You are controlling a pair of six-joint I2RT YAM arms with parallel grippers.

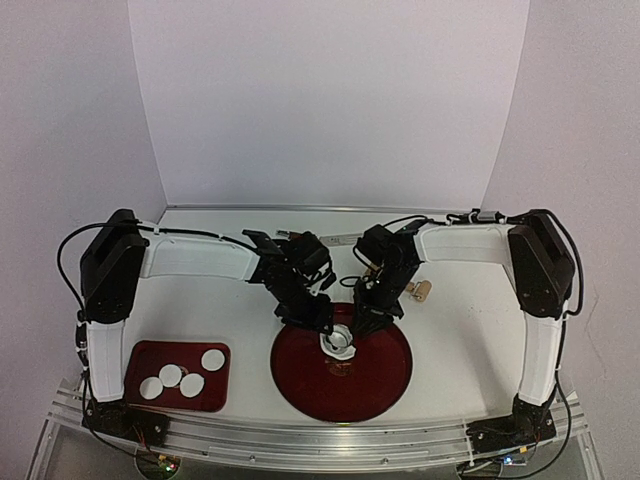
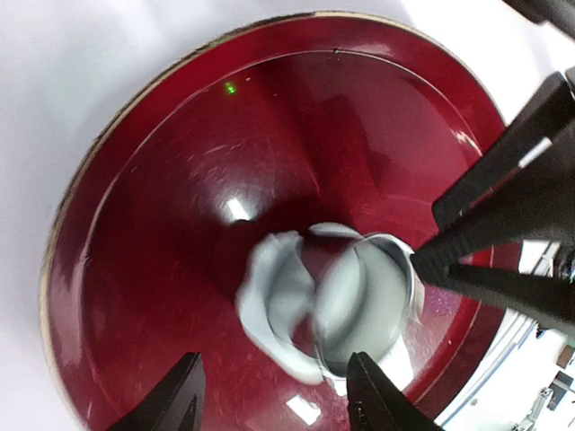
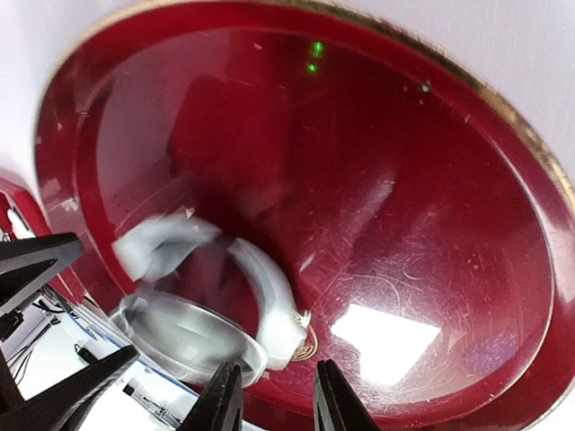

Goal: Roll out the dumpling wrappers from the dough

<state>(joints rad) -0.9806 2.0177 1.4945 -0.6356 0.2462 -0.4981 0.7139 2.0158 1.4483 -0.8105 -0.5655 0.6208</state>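
Nearest the lens in the left wrist view is the left gripper point(image 2: 274, 361), jaws spread wide with nothing between them, so open and empty. Right wrist view is much the same: the right gripper point(image 3: 277, 366) has its jaws apart by a narrower gap, bare plate shows through, and it holds nothing. The task item in play is the ragged dough point(image 2: 274, 305), a torn white curl lying flat and touching the metal ring point(image 2: 370, 301). Pale dough fills the ring's inside, but I can't tell if that disc is cut free. The ring is blurred in the right wrist view, so its edge is unclear there. Key relation: dough and ring lie just ahead of both sets of fingertips, between the two grippers. In the top view the left gripper sits up-left of the ring and the right gripper up-right, both about equally near. The curl is on the ring's side away from the right gripper, so it is closer to the left one, while the ring's rim is just beside the right gripper's fingers. My judgement is that the ring suits the right arm and the scrap the left. Outward, all this sits on the round red plate point(image 1: 300, 385), at the near middle of the table point(image 1: 470, 330). The finished dumpling wrappers point(image 1: 171, 375), four round white discs, lie clustered flat on the small red tray point(image 1: 140, 355), left of the plate on the left arm's side, so that arm is likely the one to carry a new disc over. A small wooden piece point(image 1: 421, 291) lies behind-right of the plate, too small to identify.
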